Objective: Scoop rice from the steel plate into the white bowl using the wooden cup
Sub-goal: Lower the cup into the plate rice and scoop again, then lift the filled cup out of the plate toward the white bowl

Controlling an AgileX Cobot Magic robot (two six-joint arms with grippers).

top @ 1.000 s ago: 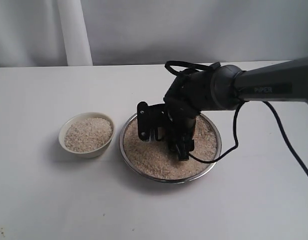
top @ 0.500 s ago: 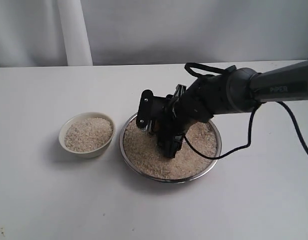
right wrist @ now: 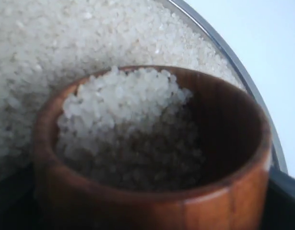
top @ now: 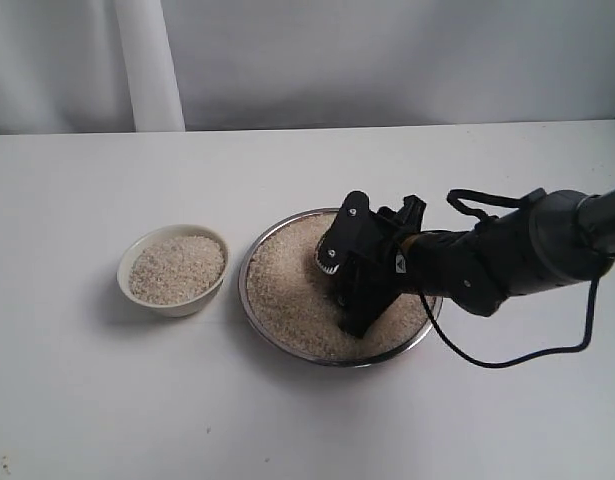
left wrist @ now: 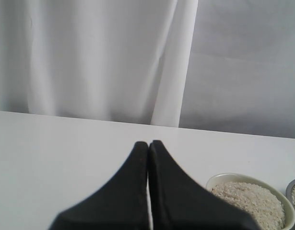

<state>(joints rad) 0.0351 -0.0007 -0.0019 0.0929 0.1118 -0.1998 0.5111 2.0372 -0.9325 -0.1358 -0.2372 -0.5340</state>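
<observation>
The steel plate sits mid-table, holding a bed of rice. My right gripper lies low across the plate's right half, its dark body hiding the cup in the exterior view. In the right wrist view the reddish-brown wooden cup fills the frame, tilted, partly filled with rice, with plate rice and the plate rim behind it. The white bowl, heaped with rice, stands left of the plate. My left gripper is shut and empty, off to the side, seeing the bowl.
A white curtain fold hangs behind the table's back edge. The right arm's black cable loops over the table to the right of the plate. White tabletop surrounds both dishes.
The right arm has dropped lower and swung rightward, turning its gripper nearly in place over the plate. Bowl and plate have stayed put.
</observation>
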